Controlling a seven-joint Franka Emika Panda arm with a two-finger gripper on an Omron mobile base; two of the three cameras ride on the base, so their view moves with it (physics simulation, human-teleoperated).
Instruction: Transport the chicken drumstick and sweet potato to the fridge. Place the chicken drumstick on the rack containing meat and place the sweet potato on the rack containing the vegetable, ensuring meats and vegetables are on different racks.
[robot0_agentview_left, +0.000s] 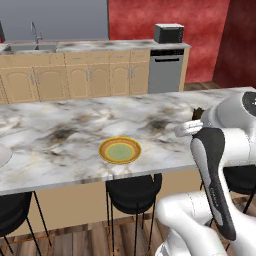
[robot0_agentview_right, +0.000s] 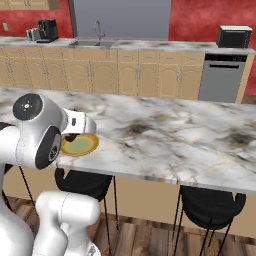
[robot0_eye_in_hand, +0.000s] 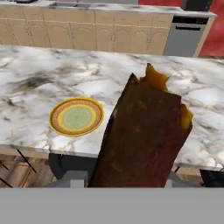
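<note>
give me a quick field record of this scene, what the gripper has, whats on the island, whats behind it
gripper: gripper raised above the near edge of the island, finger tips hidden behind its load
held item: sweet potato, dark reddish-brown, with an orange piece showing behind its top; whether that is the chicken drumstick cannot be told
island: marble counter
on island: plate, yellow rim, green centre, nothing on it
under island: black stools
back wall: sink, dishwasher, microwave, coffee machine
fridge: not seen
</note>
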